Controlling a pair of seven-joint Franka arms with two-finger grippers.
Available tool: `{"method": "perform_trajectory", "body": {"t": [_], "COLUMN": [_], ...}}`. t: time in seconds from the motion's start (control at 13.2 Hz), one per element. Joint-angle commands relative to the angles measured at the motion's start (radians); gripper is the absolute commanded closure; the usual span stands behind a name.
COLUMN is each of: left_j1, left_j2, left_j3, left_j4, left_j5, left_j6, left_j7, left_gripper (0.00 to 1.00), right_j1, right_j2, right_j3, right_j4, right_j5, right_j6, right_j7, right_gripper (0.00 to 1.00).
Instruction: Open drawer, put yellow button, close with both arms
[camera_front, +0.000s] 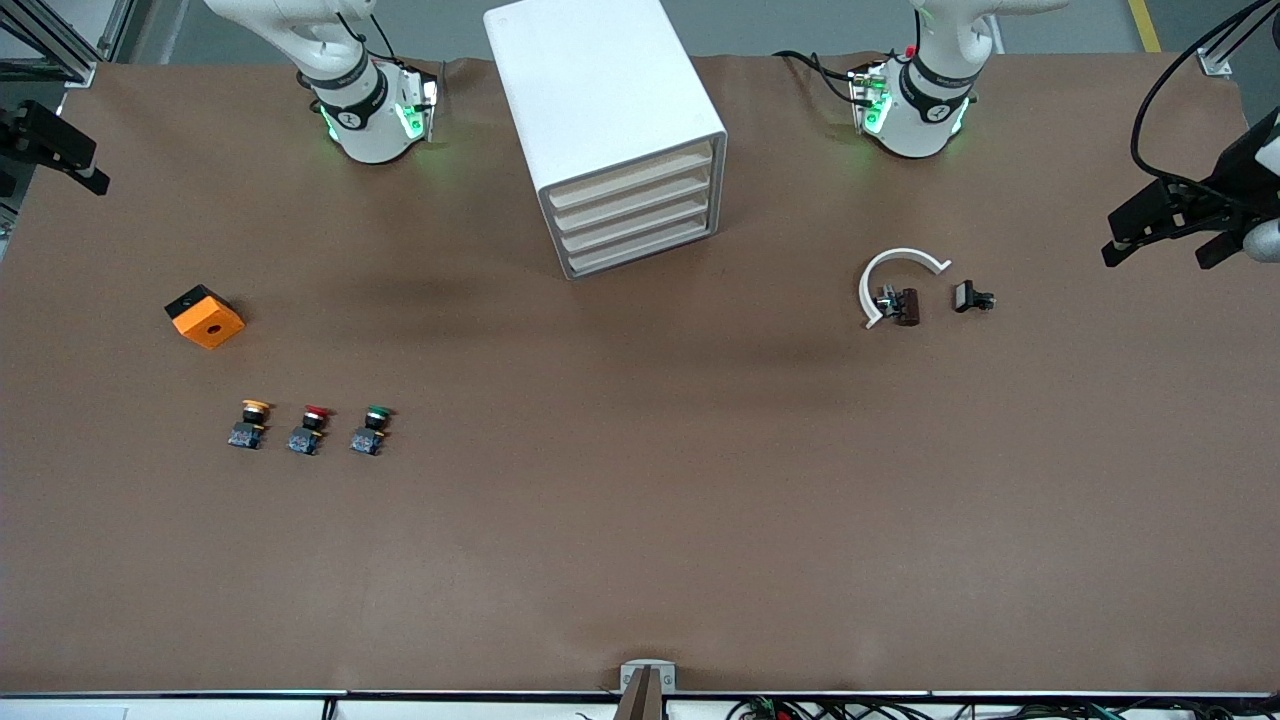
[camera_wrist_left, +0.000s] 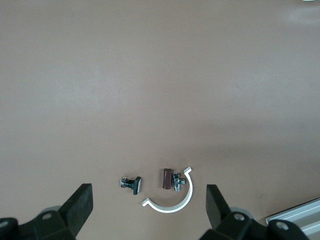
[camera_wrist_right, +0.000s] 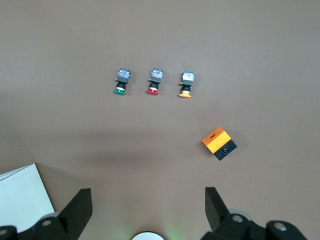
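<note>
The white cabinet (camera_front: 600, 90) stands at the robots' edge of the table, between the two arm bases. Its uppermost drawer (camera_front: 632, 182) is shut, showing a beige slat front. The yellow button (camera_front: 252, 423) sits toward the right arm's end of the table, first in a row with a red-capped (camera_front: 311, 428) and a green-capped button (camera_front: 373, 428). The yellow button (camera_wrist_right: 186, 84) also shows in the right wrist view. My right gripper (camera_wrist_right: 148, 192) hangs open and empty high over the table. My left gripper (camera_wrist_left: 149, 189) hangs open and empty high over a white arc clip (camera_wrist_left: 172, 202).
An orange box with a hole (camera_front: 205, 316) lies farther from the front camera than the buttons. Toward the left arm's end lie the white arc clip (camera_front: 897, 280), a brown part (camera_front: 907, 305) and a small black part (camera_front: 972, 297). My black grippers stick in at both table ends.
</note>
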Motion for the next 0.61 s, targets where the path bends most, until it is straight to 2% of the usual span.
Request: {"method": "perform_trajectory", "body": {"t": [0.0, 0.53], "left_j1": [-0.005, -0.001], "left_j2": [0.01, 0.015], "left_j3": [0.002, 0.002], "left_j4": [0.028, 0.013], "left_j5": [0.014, 0.008], "left_j6": [-0.023, -0.035], "left_j7": [-0.003, -0.023], "left_gripper": [0.0, 0.0], "right_j1": [-0.003, 0.0], "right_j2": [-0.013, -0.013], "right_j3": [0.0, 0.005], "right_j4": [-0.007, -0.007], "right_j5": [0.002, 0.002], "right_j6": [-0.01, -0.011], "right_j7": [0.014, 0.014], "right_gripper": [0.0, 0.0]}}
